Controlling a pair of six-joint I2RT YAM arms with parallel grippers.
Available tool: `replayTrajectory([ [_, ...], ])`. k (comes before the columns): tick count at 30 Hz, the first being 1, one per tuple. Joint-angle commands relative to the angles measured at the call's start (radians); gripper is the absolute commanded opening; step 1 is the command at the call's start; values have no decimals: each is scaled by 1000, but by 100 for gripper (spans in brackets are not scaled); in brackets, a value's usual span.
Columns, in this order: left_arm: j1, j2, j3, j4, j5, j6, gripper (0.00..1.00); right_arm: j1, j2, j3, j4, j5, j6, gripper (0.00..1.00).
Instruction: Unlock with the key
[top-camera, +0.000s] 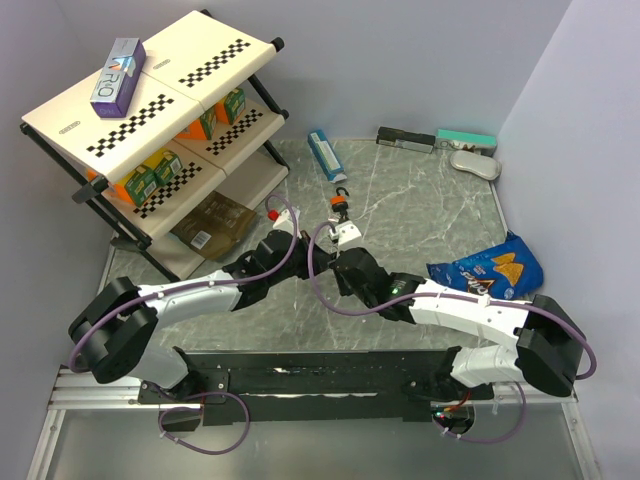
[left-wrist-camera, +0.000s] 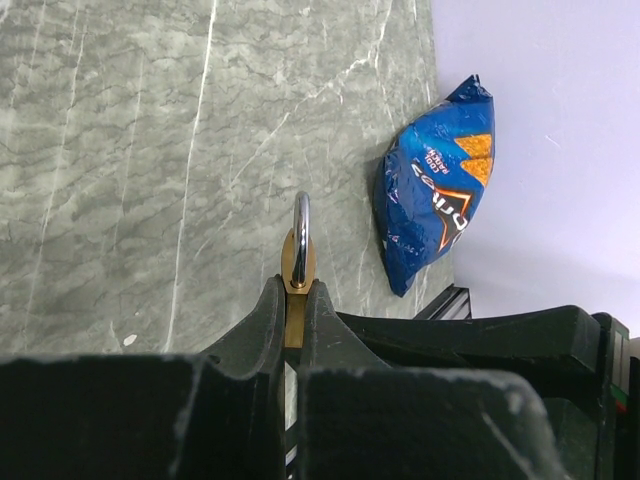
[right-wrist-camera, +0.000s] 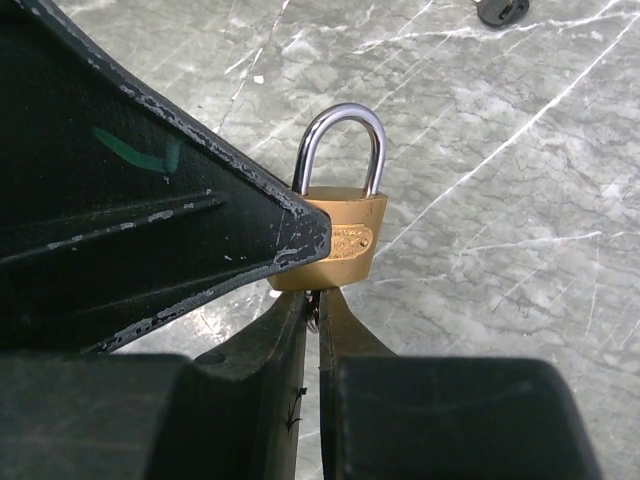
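Observation:
A small brass padlock (right-wrist-camera: 340, 235) with a steel shackle is held off the marble table. My left gripper (left-wrist-camera: 293, 295) is shut on its body (left-wrist-camera: 298, 265), seen edge-on, with the shackle sticking out past the fingertips. In the right wrist view the left finger (right-wrist-camera: 170, 190) covers the lock's left side. My right gripper (right-wrist-camera: 313, 300) sits directly under the lock's bottom face, its jaws shut on the key (right-wrist-camera: 314, 306). Only a thin dark sliver of the key shows between the pads. In the top view both grippers meet near the table's middle (top-camera: 325, 250).
An orange-and-black hook (top-camera: 343, 206) lies just behind the grippers. A blue chip bag (top-camera: 490, 270) lies at the right. A checkered shelf rack (top-camera: 160, 110) with boxes fills the back left. A blue-white tube (top-camera: 326, 154) and some flat items (top-camera: 440, 140) lie along the back.

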Motion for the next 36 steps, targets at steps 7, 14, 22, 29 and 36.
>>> replayTrajectory([
  [7, -5, -28, -11, 179, 153, 26, 1, -78, -89, -41, 153, -163, 60, 0],
  [14, -5, -24, -14, 218, 184, 34, 1, -124, -145, -96, 207, -264, 66, 1],
  [22, 27, -10, 32, 132, 153, 42, 1, -124, -233, -124, 178, -301, 55, 45],
  [29, 155, -68, -4, 155, 332, 155, 1, -210, -437, -116, 57, -440, 65, 71],
  [36, 231, -179, 9, 60, 822, 387, 1, -386, -479, -26, 47, -747, 35, 75],
])
